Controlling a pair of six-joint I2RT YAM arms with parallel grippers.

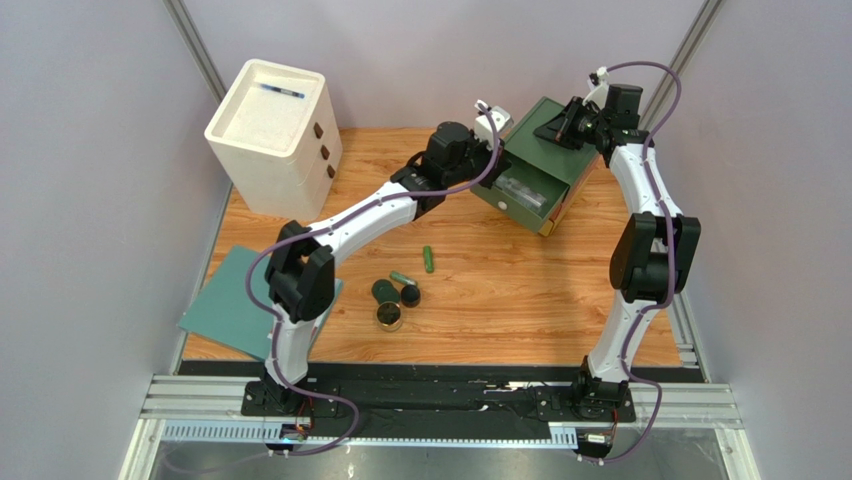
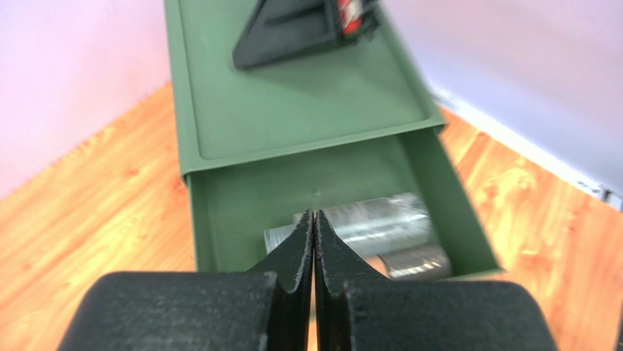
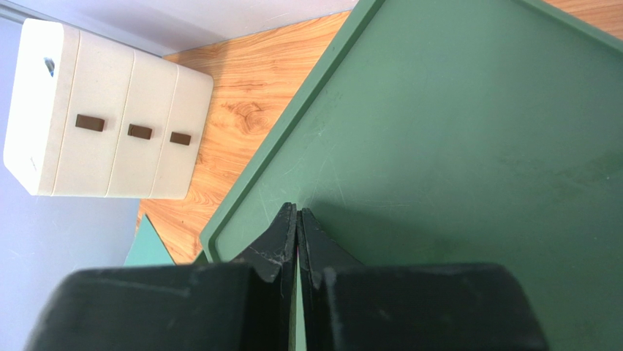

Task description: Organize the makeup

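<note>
Over the open drawer (image 2: 241, 197) of the green box (image 2: 307, 110), the left gripper (image 2: 314, 219) has its fingers pressed together on nothing, with clear and grey bottles (image 2: 365, 223) lying below it. The right gripper (image 3: 298, 212), likewise closed and empty, appears to rest on top of the box. Out on the table (image 1: 520, 300) lie two green tubes (image 1: 428, 259), a dark green jar (image 1: 384, 292), a black jar (image 1: 411, 296) and a gold-rimmed compact (image 1: 389, 318). I'd say the next fetch goes best if the right arm steadies the box while the left lifts clear of the drawer wall, spreads wide and takes one tube across its width. No writing is readable anywhere.
</note>
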